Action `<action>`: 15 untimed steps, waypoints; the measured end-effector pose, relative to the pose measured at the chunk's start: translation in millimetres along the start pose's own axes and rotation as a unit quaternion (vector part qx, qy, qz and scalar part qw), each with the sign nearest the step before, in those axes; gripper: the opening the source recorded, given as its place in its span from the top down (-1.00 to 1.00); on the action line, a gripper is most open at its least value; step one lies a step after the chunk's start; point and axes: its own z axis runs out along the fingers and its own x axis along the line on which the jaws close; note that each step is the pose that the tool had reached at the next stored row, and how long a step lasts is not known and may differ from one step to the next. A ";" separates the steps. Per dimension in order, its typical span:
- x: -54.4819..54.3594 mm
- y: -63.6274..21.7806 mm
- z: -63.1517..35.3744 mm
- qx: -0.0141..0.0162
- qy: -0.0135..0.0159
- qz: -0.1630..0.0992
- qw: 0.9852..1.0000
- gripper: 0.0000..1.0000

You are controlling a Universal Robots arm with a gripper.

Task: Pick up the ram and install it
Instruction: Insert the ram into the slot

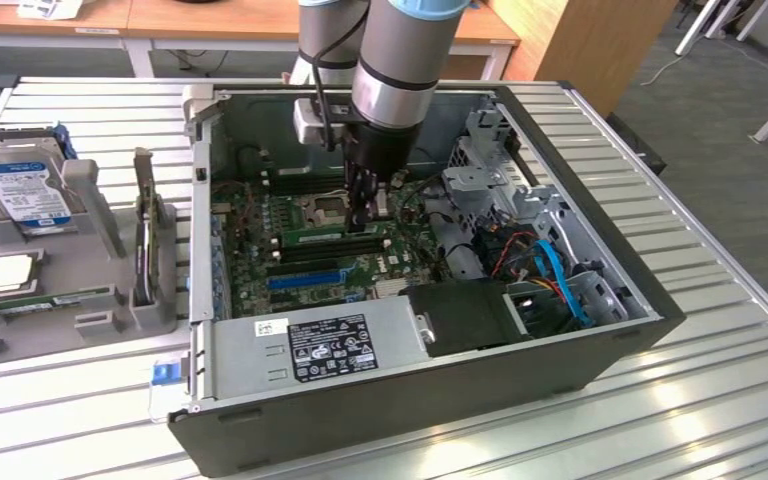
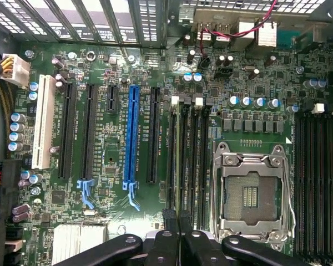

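- Ram [image 1: 336, 237] stands on edge in a black memory slot of the motherboard [image 2: 114, 208], directly under the pincer [image 1: 365, 212]. Can't tell if it's fully seated.
- Pincer is closed down narrow on the ram's top edge. The arm comes straight down into the open case [image 1: 491, 400].
- One side of the pincer: empty CPU socket [image 2: 250, 194], just beside the slot row, with a low, flat metal frame. More black slots lie beyond it.
- Other side: long black expansion slots and one blue slot [image 2: 132, 138], all low, with open room above them.
- Neighbouring memory slots sit tight against the occupied one, with white latches [image 2: 175, 101] at the end away from the pincer.
- Taller parts near the pincer: drive cage [image 1: 491, 170] and red and blue cables [image 1: 551, 270] toward the exterior view's right. The power supply [image 1: 317, 345] is well apart.
- Case walls ring the board; the side facing the arm is open.
- Outside the case, well apart from the pincer toward the exterior view's left: grey fixture [image 1: 91, 320] on the desk [image 1: 718, 400], carrying a hard drive [image 1: 17, 185].
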 end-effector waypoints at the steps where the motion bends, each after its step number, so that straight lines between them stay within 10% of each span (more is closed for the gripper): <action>1: 0.0 0.1 0.0 0.000 0.000 0.000 1.000 0.76; 15: -0.1 1.5 0.3 0.002 -0.001 0.000 1.000 0.76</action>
